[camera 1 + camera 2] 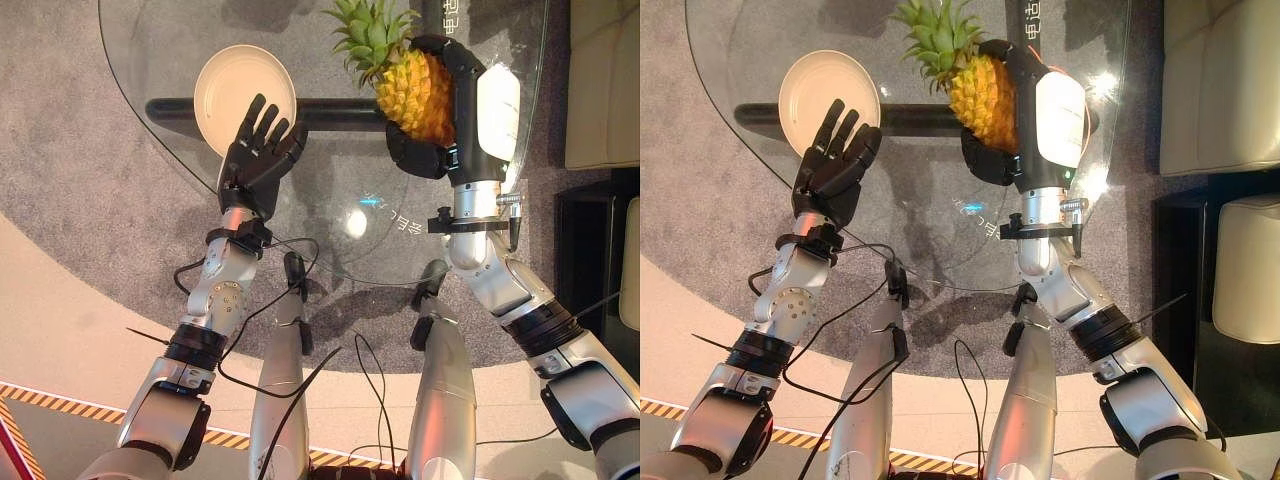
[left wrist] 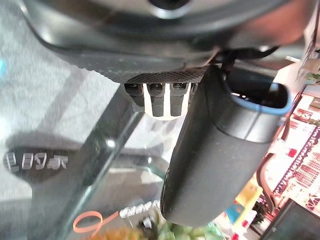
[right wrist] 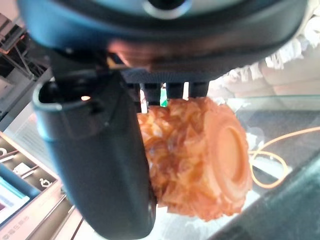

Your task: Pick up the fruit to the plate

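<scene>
right hand (image 1: 455, 110) curls around the pineapple (image 1: 412, 92), lifted right of the plate (image 1: 238, 92); left hand (image 1: 255, 158) spread.

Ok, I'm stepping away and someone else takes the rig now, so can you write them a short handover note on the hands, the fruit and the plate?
Right hand: shut on the pineapple, thumb and fingers wrapped around its body, over the glass table.
Left hand: open, fingers straight, holding nothing, at the near edge of the plate.
Plate: bare, on the table on the robot's left; the pineapple is to its right, apart from it.
Done: fruit grasped.
Left: carry the pineapple across to the plate, set it down, release. The left hand partly overlaps the plate and may need to move aside.
</scene>
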Motion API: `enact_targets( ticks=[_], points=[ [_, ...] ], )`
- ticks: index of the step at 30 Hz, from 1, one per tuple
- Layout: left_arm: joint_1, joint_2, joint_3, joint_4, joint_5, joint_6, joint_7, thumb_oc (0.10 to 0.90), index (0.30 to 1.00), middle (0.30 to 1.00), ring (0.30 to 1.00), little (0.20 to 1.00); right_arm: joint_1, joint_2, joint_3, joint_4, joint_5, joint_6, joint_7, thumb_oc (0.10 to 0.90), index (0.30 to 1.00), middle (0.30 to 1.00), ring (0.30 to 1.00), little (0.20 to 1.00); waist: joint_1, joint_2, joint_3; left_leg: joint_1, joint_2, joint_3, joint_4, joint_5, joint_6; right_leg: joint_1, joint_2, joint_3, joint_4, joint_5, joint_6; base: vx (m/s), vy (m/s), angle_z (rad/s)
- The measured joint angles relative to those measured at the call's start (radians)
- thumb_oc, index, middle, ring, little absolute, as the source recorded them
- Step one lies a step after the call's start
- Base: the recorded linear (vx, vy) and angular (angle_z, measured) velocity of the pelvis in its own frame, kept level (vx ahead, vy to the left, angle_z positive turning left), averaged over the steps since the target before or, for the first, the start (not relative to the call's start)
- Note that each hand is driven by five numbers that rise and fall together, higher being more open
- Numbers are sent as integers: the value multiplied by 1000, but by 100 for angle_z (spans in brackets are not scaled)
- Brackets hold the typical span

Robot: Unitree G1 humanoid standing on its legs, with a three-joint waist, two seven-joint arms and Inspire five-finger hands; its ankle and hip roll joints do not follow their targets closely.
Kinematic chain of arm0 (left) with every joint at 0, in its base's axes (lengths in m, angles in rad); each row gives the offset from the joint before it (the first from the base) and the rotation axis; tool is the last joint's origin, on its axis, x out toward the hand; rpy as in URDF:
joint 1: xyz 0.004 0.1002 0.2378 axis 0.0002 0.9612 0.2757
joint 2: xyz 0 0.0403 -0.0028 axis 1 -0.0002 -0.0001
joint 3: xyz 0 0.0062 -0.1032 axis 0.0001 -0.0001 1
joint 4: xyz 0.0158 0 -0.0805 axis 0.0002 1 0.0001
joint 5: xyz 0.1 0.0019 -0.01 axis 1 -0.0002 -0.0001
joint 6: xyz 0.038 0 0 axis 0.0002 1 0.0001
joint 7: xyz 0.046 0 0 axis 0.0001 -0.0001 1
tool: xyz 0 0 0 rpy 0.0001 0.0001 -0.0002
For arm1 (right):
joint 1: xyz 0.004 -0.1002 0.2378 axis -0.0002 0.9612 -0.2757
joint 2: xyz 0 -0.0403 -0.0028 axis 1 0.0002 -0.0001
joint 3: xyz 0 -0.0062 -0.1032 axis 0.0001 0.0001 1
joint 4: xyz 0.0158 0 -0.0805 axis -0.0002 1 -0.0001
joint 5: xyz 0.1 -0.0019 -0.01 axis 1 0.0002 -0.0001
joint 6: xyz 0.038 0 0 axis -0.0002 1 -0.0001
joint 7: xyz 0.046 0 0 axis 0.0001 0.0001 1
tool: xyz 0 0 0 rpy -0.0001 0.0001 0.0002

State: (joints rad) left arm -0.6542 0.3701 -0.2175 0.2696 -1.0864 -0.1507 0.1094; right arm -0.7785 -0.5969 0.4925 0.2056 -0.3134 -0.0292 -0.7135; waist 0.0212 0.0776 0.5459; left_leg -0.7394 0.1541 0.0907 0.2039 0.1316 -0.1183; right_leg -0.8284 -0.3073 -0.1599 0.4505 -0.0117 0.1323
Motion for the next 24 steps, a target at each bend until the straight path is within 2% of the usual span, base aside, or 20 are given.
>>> enact_targets(
  ticks=[11, 24],
  points=[
    [-10, -1, -5, -32, -68, 16, -16, 800, 900, 900, 900, 900, -13, -5, 30, -76, 1, 1, 41, 100, 300, 300, 300, 200, -1, 0, 0, 5, 0, 3, -8, 0, 0, 0, 0, 0, -1, 0, 0, 0, 0, 0],
    [-20, -3, -18, -45, -146, 57, -17, 800, 900, 900, 900, 900, -46, -4, 67, -78, 3, 1, 78, 100, 300, 300, 300, 200, -1, -2, 0, 5, 0, 3, -10, 1, 0, 0, 0, 0, -3, 0, 0, 0, 0, 0]
  ],
)
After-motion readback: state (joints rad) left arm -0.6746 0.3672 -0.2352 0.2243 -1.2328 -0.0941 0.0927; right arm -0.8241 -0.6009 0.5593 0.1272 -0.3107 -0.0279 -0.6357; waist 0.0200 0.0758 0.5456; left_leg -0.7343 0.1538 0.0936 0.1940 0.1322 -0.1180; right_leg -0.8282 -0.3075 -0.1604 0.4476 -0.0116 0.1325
